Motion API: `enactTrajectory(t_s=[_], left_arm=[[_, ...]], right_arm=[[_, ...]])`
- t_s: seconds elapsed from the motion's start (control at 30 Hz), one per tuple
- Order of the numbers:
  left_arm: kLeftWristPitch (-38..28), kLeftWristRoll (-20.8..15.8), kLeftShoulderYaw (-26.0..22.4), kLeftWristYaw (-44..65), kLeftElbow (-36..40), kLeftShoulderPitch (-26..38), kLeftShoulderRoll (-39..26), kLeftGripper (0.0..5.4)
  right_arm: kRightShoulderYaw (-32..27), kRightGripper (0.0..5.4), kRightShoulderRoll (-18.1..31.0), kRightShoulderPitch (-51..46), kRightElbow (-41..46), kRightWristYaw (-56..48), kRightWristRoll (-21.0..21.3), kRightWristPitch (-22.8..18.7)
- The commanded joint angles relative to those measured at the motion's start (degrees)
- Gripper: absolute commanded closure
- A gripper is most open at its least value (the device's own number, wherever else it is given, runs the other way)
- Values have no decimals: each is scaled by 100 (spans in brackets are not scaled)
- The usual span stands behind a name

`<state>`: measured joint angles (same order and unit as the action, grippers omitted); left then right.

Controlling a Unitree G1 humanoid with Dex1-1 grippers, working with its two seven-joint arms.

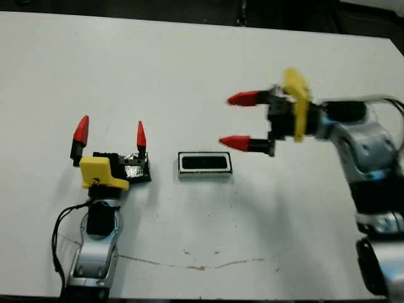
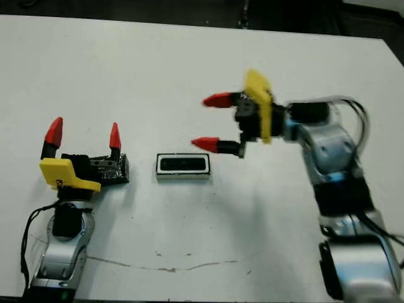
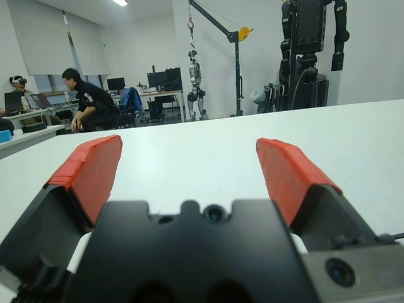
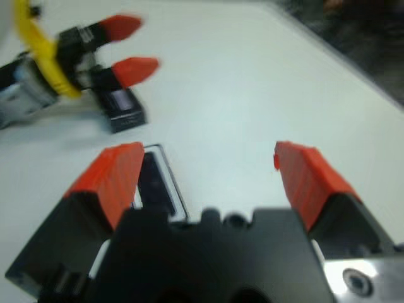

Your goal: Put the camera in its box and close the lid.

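Observation:
The box (image 1: 180,163) lies in the middle of the table, and the black camera (image 1: 204,163) fills its white inside. Left of it rests the black lid (image 1: 136,170) with a silvery patch, partly hidden under my left gripper (image 1: 111,131). That gripper is open, with its red tips pointing away over the lid and nothing between them. My right gripper (image 1: 233,120) hovers open to the right of the box and above it, tips pointing left. In the right wrist view the box (image 4: 165,169) shows beside one finger (image 4: 113,173), with the lid (image 4: 123,107) beyond.
A thin brown scratch (image 1: 189,265) runs along the table near its front edge. The table's far edge (image 1: 189,20) meets a dark floor. In the left wrist view, seated people (image 3: 88,104) and standing robots (image 3: 309,44) show far beyond the table.

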<state>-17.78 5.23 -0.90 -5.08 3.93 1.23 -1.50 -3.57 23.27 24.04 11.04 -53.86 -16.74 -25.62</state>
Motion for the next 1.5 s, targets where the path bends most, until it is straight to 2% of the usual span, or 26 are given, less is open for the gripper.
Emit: enactTrajectory(t_s=[0.03, 0.13, 0.27, 0.43, 0.57, 0.67, 0.77, 0.87, 1.03, 1.13, 1.23, 1.37, 1.5], left_arm=[[87, 50, -4, 113, 244, -128, -119, 0], [43, 6, -41, 278, 454, -138, -268, 0], [-30, -131, -115, 603, 691, -106, -541, 0], [680, -644, -270, 1373, 1488, -92, -1144, 0], [1720, -1393, -522, 2158, 2189, -8, -1870, 0], [2636, -2286, -861, 2967, 2403, 188, -2621, 0], [3293, -3185, -1187, 4187, 1991, 643, -3558, 0], [3615, -3615, -1226, 5317, 1199, 1266, -4268, 0], [3773, -3534, -789, 6594, 145, 2262, -4910, 0], [3814, -3448, -403, 7352, -380, 2821, -5053, 0], [3926, -3393, -49, 8023, -864, 3221, -5083, 0], [3660, -3195, 378, 9069, -1601, 3541, -5036, 0], [3610, -3036, 596, 9474, -1724, 3572, -4976, 0]], right_arm=[[-631, 23, -350, -1213, 880, 858, -348, 69], [-972, 65, -764, -2141, 1434, 1556, -538, 305], [-1083, 125, -1196, -2997, 1881, 2315, -481, 693], [-947, 206, -1642, -3581, 1915, 2978, -182, 1494], [-821, 269, -1911, -3658, 1687, 3330, 64, 2235], [-733, 317, -2031, -3679, 1571, 3556, 157, 2475], [-661, 366, -2097, -3633, 1467, 3687, 143, 2584], [-592, 416, -2125, -3555, 1422, 3846, 178, 2611], [-514, 497, -2133, -3506, 1382, 4010, 211, 2684], [-496, 539, -2103, -3498, 1332, 4039, 224, 2774], [-477, 539, -2081, -3511, 1345, 4085, 218, 2750], [-447, 539, -2050, -3536, 1323, 4116, 269, 2808], [-423, 539, -2069, -3556, 1316, 4166, 298, 2839]])
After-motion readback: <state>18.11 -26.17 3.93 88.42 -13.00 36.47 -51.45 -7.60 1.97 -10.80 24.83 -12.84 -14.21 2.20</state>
